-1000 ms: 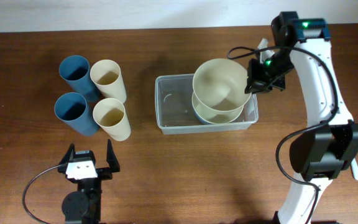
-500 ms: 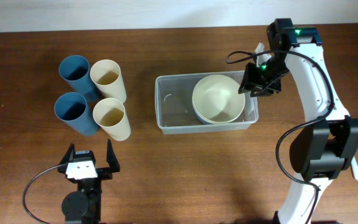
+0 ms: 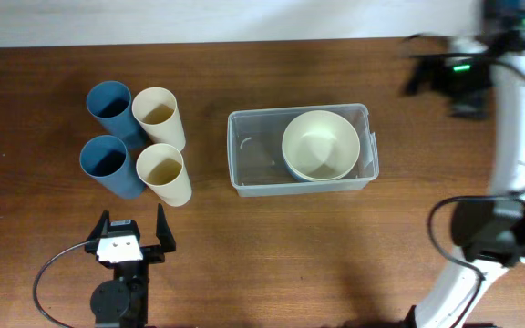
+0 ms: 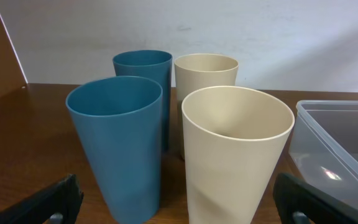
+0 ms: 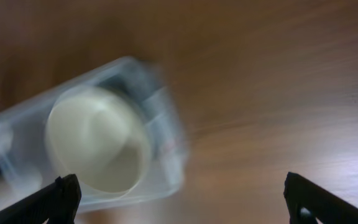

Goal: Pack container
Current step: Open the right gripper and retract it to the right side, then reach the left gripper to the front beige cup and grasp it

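The clear plastic container [image 3: 249, 159] lies at the middle of the table, and a cream bowl [image 3: 321, 146] rests inside its right half. My right gripper [image 3: 431, 77] is blurred, up at the back right and well off the container. In the right wrist view its jaws [image 5: 185, 199] stand wide apart with nothing between them, above a blurred container [image 5: 163, 134] and the cream bowl [image 5: 95, 140]. My left gripper [image 3: 133, 228] sits open and empty near the front left; the left wrist view shows its fingers [image 4: 58, 199] spread in front of the cups.
Two blue cups [image 3: 109, 102] [image 3: 106, 159] and two cream cups [image 3: 157, 111] [image 3: 162, 169] stand upright in a cluster left of the container. The nearer blue cup [image 4: 117, 143] and cream cup [image 4: 235, 155] are just ahead of my left gripper. A pale wall runs behind the table.
My right gripper opened and let go of the cream bowl, which dropped into the container. The arm then pulled away fast to the back right. The left arm has not moved.
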Controlling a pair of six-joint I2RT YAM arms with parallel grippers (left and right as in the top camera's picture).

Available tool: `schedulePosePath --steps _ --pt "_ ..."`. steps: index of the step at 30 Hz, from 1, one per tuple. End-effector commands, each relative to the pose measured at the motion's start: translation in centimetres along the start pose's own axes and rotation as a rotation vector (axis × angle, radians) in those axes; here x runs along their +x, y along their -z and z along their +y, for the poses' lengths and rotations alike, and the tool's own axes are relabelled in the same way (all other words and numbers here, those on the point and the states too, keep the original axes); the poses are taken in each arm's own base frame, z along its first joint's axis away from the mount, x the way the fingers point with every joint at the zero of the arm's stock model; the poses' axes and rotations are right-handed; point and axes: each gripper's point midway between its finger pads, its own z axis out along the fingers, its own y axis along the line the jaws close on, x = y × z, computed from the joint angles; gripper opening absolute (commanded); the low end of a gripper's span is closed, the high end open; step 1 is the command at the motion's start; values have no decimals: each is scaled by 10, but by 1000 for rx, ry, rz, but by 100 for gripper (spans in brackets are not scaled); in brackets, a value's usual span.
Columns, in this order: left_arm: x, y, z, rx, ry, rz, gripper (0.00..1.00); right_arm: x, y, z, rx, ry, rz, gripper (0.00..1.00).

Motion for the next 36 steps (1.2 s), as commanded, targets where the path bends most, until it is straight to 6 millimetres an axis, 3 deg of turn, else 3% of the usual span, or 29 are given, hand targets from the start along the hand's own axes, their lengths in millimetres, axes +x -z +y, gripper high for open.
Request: schedulePosePath --steps 1,5,9,13,18,31,33,36 --pt "0 0 3 -13 -16 -1 100 -17 38 -92 178 -158 -109 99" --pt "1 0 3 -13 -16 -1 100 -2 48 -168 261 -335 -80 99" --pt "0 0 3 -13 -15 -1 100 10 56 -208 278 -455 -78 99" --pt "0 0 3 -13 -16 -1 100 22 57 -235 285 -597 -70 99" --pt "0 0 3 -13 -16 -1 100 30 51 -242 286 -627 -38 99" --pt "-3 0 8 -44 -17 -15 100 23 48 -238 248 -622 -57 99" --pt "-14 0 -1 7 -14 -58 100 23 48 -238 248 -622 -57 99" --pt "-52 9 -29 173 -18 -198 100 23 48 -238 248 -622 -57 99"
